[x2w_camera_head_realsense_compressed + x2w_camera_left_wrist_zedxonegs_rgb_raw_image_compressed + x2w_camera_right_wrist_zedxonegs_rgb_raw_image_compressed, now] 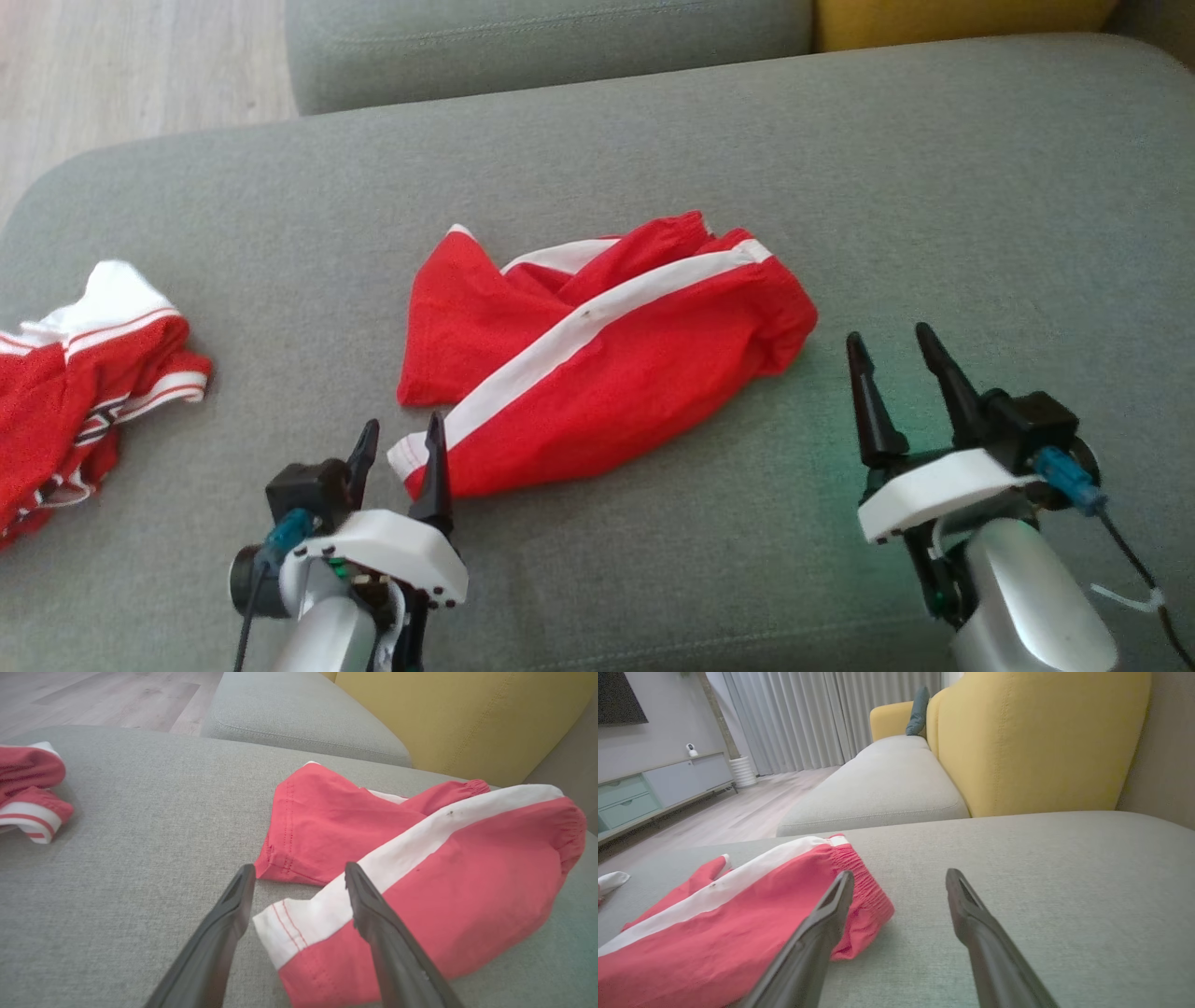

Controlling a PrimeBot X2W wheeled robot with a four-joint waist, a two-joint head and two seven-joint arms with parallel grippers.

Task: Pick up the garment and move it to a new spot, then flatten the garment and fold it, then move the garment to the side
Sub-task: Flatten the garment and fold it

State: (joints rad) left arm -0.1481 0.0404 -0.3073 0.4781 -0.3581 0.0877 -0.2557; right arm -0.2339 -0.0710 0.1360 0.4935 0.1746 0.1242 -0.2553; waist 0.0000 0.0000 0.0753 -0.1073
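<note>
Red shorts (635,373) with white side stripe in a loose heap near the middle of the grey sofa cushion (934,187), not flat: striped leg lying diagonally across the other, elastic waistband bunched at the end nearest the right gripper (888,334). Left gripper (403,422) open, nothing held, fingers astride the white hem corner at the near left end of the shorts; contact with the cloth not resolvable from the left wrist view. Right gripper open too, empty, low over bare cushion just beside the waistband end; one finger overlapping red cloth in its own wrist view, yet apart from it in the head view. Second red-and-white garment (84,373) bunched at the far left of the cushion, well apart from the shorts, not in play. Judged step: flattening, barely begun; folding and the move to the side not yet done. Whether this spot counts as the new one: cannot tell. Next move, as a judgement: close left on the hem corner; shift right onto the waistband edge and close there; then draw the two ends apart, low and level, to free the leg underneath. Risk: pinching both layers at the hem and dragging the heap instead of spreading it
</note>
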